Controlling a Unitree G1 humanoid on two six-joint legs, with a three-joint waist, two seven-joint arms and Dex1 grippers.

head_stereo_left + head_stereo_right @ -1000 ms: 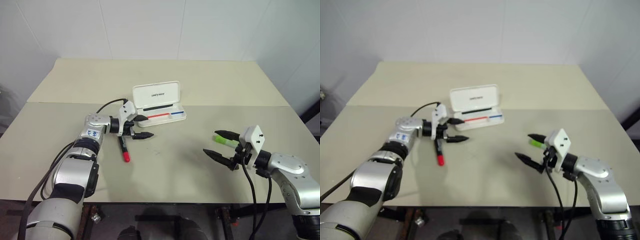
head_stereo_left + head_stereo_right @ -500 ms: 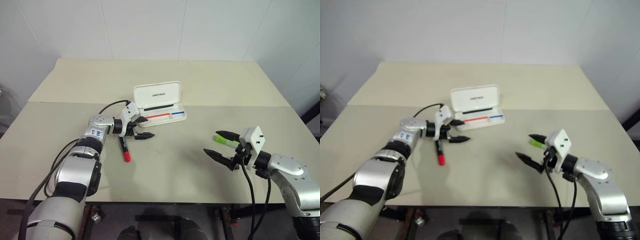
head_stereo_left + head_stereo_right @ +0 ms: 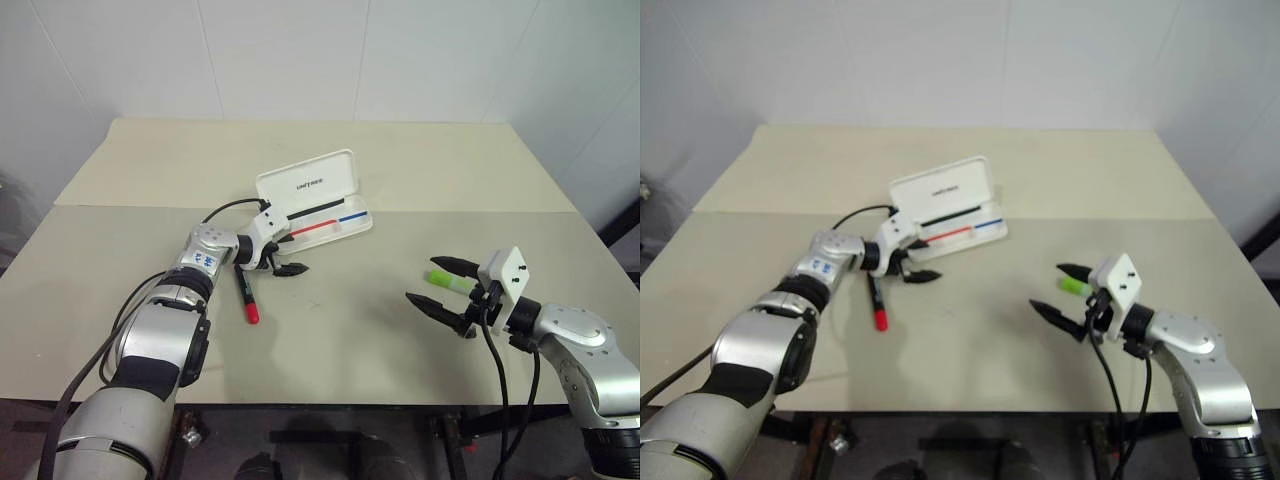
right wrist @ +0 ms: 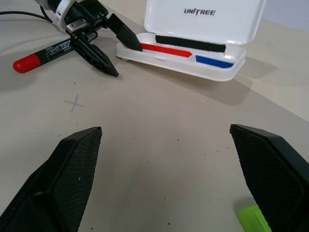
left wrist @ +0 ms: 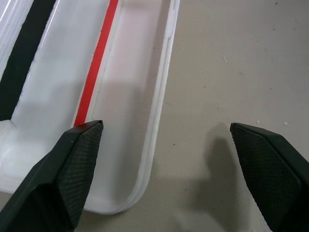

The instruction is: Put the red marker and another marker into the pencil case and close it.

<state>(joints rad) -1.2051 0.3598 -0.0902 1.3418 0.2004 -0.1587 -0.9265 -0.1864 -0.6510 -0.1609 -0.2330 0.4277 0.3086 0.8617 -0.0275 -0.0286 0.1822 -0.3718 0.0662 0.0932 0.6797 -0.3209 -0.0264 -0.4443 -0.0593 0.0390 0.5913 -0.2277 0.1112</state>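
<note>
The white hard-plastic hinged pencil case lies open near the middle of the beige tabletop, toward its far edge, and it now sits skewed: a second ago its long side ran parallel to the table's far edge, while now its right end is swung farther back and the upright lid leans at an angle. The left gripper has pushed forward against the case's near-left corner; its black fingers are spread wide, one fingertip inside the tray by the red stripe and the other over bare table just beside the rim. The short black-barrelled red marker with its red cap lies where it lay before, just behind the left gripper, toward the table's left half, cap pointing to the near edge. The right gripper has stayed put over the right part of the table, fingers spread and empty, with the lime-green highlighter on the table beside its upper finger.
</note>
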